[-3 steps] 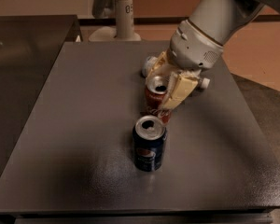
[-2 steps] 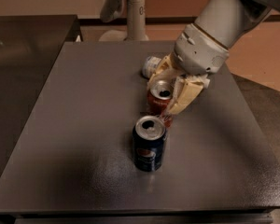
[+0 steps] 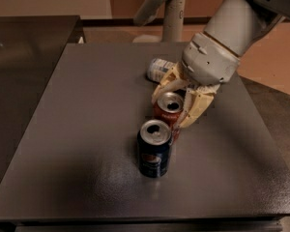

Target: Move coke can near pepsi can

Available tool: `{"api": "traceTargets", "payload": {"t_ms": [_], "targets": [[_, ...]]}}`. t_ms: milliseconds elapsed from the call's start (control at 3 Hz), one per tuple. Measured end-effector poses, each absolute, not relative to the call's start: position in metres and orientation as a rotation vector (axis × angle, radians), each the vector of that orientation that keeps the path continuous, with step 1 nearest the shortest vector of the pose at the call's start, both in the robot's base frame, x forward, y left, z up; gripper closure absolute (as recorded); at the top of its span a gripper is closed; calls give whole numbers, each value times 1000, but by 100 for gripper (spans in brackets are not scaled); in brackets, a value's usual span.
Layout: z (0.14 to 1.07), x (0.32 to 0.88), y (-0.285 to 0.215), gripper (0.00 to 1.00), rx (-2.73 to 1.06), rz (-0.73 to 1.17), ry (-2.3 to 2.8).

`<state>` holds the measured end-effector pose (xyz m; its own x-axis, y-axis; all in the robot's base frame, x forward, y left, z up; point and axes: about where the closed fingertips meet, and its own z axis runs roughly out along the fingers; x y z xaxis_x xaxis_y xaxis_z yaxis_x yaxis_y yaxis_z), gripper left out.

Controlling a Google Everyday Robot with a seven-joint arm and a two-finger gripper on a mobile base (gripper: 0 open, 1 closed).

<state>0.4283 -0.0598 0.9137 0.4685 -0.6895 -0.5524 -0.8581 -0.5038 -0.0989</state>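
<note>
Camera view: the pincer (image 3: pixel 178 104) hangs over mid-bench (image 3: pixel 87 110), fingers either side of the upright coke can (image 3: pixel 167 111), opening; the pepsi can (image 3: pixel 154 151) stands just beside, nearer and slightly left.

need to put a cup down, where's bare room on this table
The whole left half of the table is bare, from its left edge to the pepsi can. The front right corner is free too. Crowded mid-right: the hand sits at the coke can, with a tipped bottle behind.
</note>
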Motion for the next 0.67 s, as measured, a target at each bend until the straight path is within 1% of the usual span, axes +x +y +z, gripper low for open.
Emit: {"api": "traceTargets", "payload": {"t_ms": [333, 667], "targets": [[915, 426, -61, 11, -2389, 647, 1263], [915, 429, -64, 0, -2389, 641, 1269]]}}
